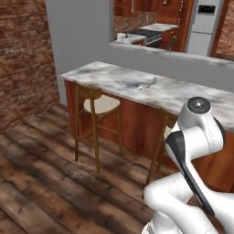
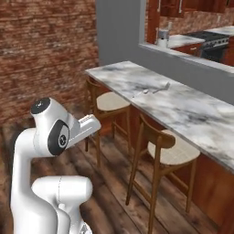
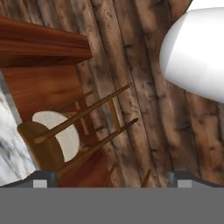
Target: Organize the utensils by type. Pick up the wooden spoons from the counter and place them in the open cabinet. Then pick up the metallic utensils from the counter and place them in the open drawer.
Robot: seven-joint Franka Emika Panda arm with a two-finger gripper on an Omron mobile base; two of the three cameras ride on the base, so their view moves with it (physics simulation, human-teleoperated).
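Lying small and blurred on the counter (image 1: 114,77), metallic utensils (image 1: 147,85); pincer (image 3: 113,178) spread wide, fingertips barely visible

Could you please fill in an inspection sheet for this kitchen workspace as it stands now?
Surface: white marble counter, over a reddish-brown wooden base.
Job's things: thin silver utensils lying in a line across the counter; too small to tell apart.
Clutter: nothing seen on the counter.
Grippers: gripper open, holding nothing, pointing down over a stool and the plank floor.
Cables: nothing seen.
Surroundings: two wooden stools at the counter, brick wall, a stove beyond the pass-through.
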